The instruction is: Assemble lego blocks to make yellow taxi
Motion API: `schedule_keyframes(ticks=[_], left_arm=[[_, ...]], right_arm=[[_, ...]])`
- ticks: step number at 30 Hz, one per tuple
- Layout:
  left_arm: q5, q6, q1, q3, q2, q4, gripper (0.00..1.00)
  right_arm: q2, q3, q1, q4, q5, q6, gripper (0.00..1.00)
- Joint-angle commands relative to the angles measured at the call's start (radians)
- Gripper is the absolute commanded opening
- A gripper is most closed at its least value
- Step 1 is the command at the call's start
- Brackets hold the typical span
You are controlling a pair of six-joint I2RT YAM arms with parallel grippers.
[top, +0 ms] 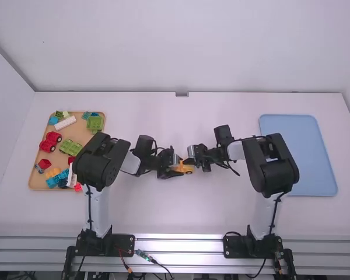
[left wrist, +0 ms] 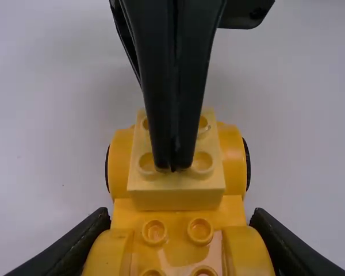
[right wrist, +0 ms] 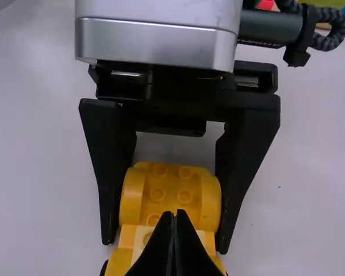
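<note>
Here's the yellow LEGO car base (left wrist: 177, 217), mid-desk (top: 163, 213), the left pincer (top: 177, 168) gripping its sides! A pale yellow block (left wrist: 176, 198) sits on top, the right pincer (top: 188, 161) clenched, tips over it. Far left, a wooden tray (top: 34, 182) of colourful blocks (top: 95, 123); far right, a blue tray (top: 300, 151).

On the table (top: 181, 216), a tray (top: 79, 131) holding blocks (top: 71, 147) lies at nine o'clock from the car (top: 188, 170); another tray (top: 309, 151), at three o'clock.

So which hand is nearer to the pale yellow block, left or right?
Right. The right hand has its closed fingertips down at the pale yellow block's studs. The left hand grips the car base from both sides, farther from the block.
</note>
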Motion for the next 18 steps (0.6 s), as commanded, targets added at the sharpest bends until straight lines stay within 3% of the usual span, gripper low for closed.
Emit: schedule_keyframes(ticks=[1,9,18], left_arm=[[-0.13,-0.003,0.004,-0.027,0.039,-0.027,0.06],[-0.13,-0.004,0.004,-0.021,0.039,-0.019,0.04],[-0.154,-0.029,0.004,-0.021,0.039,0.013,0.03]], right_arm=[[0.02,-0.029,0.011,-0.04,0.113,0.002,0.0],[0.13,-0.005,-0.018,-0.017,0.08,-0.003,0.0],[0.178,0.098,-0.099,-0.383,-0.013,-0.363,0.0]])
